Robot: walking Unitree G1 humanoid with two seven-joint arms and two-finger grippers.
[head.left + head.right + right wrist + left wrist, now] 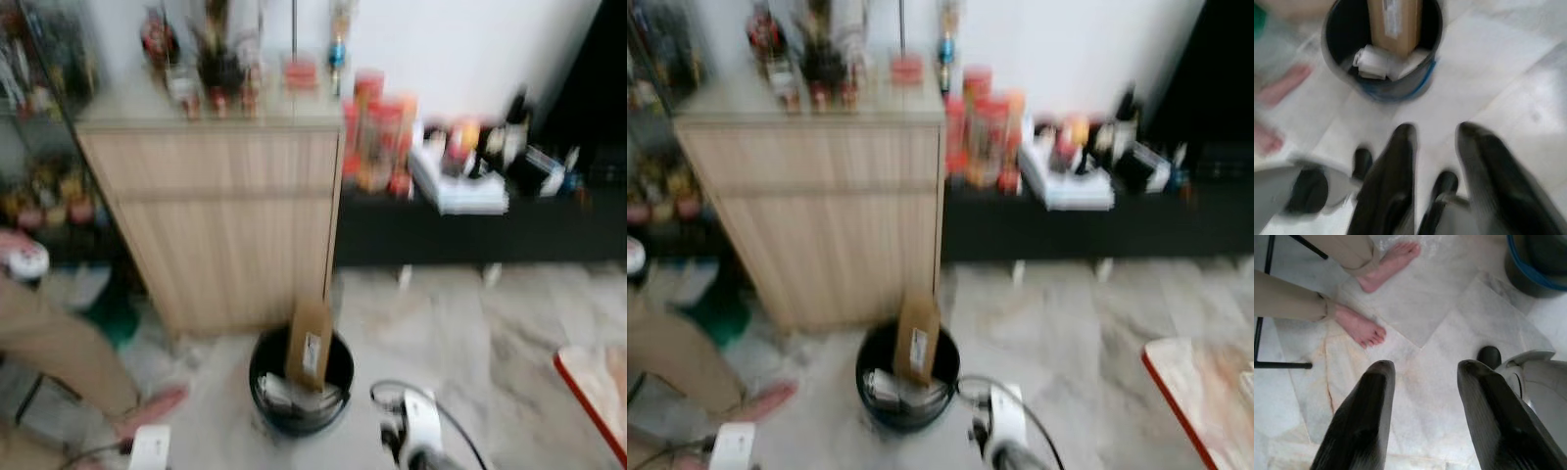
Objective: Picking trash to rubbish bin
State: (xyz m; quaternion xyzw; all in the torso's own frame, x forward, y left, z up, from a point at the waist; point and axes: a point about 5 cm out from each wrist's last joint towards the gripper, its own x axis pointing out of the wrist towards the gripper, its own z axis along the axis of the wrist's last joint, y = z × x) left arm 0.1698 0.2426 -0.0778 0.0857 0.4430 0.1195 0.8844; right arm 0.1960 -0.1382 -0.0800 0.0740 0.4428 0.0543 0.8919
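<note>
Right wrist view: brown box (1393,22) upright in bin (1332,34).

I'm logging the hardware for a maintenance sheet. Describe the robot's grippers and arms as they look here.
The left gripper has two long black fingers, broad, matte, with rounded tips. The right gripper has the same black pair, blurred here. In the eye views, white and silver arm housings sit at the bottom edge, and a thin dark cable loops over the right arm.
</note>
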